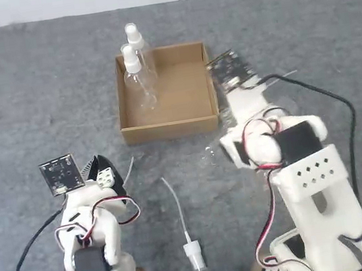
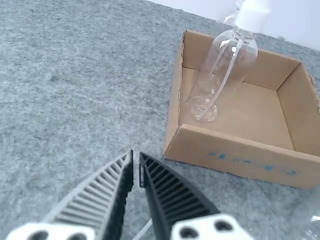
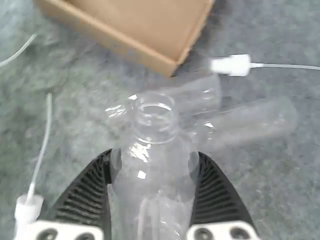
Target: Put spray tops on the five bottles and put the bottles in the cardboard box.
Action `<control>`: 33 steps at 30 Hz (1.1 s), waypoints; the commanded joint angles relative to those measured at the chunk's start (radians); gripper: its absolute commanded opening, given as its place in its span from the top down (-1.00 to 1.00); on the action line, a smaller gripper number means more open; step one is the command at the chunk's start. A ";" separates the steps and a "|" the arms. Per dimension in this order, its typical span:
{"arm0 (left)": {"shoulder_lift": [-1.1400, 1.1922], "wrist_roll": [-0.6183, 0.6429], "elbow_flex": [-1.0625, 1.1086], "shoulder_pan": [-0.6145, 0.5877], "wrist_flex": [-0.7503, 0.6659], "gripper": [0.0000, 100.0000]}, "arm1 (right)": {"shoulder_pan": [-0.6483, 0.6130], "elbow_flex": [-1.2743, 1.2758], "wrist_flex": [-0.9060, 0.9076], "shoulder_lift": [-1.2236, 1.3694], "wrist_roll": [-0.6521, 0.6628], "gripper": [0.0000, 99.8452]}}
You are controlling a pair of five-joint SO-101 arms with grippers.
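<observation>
Right hand (image 3: 154,159) clamps an open-necked bottle (image 3: 152,120), its base cut off; left hand (image 2: 136,159) is pressed together.

Grey felt-like tabletop (image 1: 25,97). Shallow brown cardboard box (image 1: 170,129) resting ahead of left claw (image 2: 136,157), well apart. Two clear plastic bottles (image 3: 200,97) lying side by side just beyond right claw (image 3: 155,160). White spray top with thin tube (image 1: 193,251) lying between arms, behind both claws.

White arms (image 1: 93,257), ribbed black tool fingers (image 2: 112,192), apparently red-black cables (image 1: 352,125).
</observation>
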 commanded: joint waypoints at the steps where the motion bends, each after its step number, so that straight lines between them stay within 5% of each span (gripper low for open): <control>1: -0.014 -0.031 -0.090 0.006 0.068 0.98 | 0.099 -0.006 -0.044 -0.047 -0.015 0.99; 10: -0.014 -0.408 -0.234 0.005 0.224 0.96 | 0.153 0.041 -0.111 -0.047 -0.087 0.99; 17: -0.006 -0.443 -0.341 0.003 0.333 0.82 | 0.148 0.054 -0.127 -0.036 -0.094 0.99; 25: 0.014 -0.628 -0.483 0.011 0.474 0.82 | 0.154 0.054 -0.127 -0.036 -0.097 0.99; 33: 0.354 -0.835 -0.636 0.014 0.508 0.82 | 0.205 0.052 -0.128 -0.045 -0.100 0.99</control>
